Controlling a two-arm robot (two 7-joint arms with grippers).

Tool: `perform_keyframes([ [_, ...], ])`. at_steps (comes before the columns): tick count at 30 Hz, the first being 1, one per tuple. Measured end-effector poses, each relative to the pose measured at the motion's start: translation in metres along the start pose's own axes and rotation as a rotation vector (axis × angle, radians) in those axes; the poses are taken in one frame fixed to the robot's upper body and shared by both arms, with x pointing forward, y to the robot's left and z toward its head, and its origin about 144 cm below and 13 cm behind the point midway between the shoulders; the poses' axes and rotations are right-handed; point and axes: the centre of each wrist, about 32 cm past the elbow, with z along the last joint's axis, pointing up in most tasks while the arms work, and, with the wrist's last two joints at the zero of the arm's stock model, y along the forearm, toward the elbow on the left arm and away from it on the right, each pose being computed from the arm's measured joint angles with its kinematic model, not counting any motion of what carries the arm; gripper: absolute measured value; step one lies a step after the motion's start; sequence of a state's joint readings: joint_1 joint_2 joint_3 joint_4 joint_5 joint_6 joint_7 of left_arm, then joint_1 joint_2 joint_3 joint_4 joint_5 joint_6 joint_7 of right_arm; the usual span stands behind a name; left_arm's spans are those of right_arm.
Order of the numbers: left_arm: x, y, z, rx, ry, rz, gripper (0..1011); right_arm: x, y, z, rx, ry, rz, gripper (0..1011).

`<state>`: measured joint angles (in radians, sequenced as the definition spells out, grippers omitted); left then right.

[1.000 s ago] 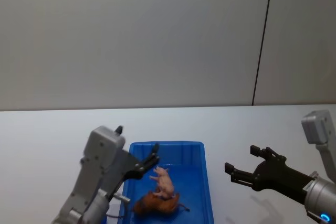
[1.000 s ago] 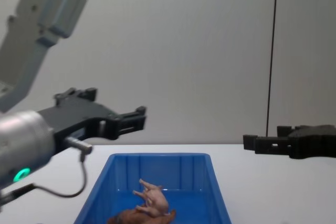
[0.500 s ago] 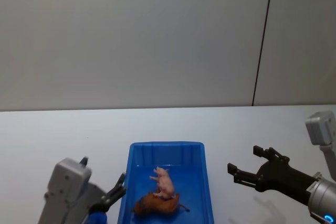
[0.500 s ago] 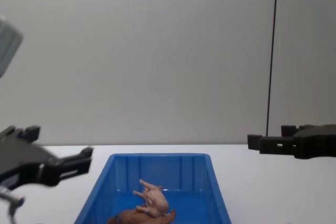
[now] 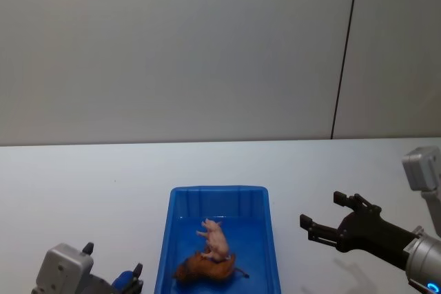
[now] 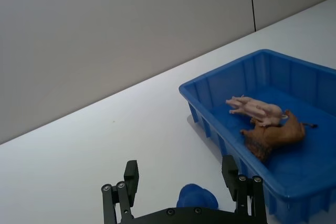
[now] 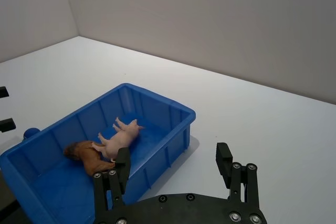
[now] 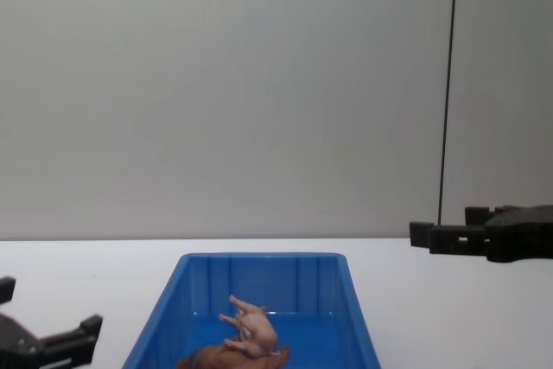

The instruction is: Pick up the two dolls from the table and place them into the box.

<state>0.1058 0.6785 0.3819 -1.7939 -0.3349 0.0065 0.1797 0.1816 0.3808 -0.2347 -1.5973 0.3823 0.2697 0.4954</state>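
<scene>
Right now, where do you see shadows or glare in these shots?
Right wrist view: the box casts a soft shadow on the table. Head view: a faint shadow lies under the right gripper. Left wrist view: mild sheen on the box's floor beside the pig.

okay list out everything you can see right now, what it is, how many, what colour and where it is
Box: one, bright blue, on the table near the robot, about midway between the two arms.
Pig doll: one, pale pink, inside the box, lying on its side against the brown doll.
Lion-like doll: one, reddish-brown, inside the box at its near end.
Table: one, white, running back to the wall.
Wall: one, grey, behind the table, with a dark vertical seam on the right.
Left gripper: one, black, open, low beside the box's left side.
Right gripper: one, black, open, above the table right of the box.
</scene>
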Motion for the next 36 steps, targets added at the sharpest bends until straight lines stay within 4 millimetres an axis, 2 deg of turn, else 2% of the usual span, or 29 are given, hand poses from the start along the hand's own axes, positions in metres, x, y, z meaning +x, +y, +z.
perform_keyframes([
  [18, 0.012, 0.002, -0.034, 0.041, 0.020, -0.087, 1002, 0.000, -0.001, 0.000, 0.000, -0.001, -0.001, 1001],
  [36, 0.023, -0.015, -0.054, 0.069, 0.017, -0.171, 1002, 0.000, -0.001, 0.000, 0.000, -0.001, -0.001, 1001],
])
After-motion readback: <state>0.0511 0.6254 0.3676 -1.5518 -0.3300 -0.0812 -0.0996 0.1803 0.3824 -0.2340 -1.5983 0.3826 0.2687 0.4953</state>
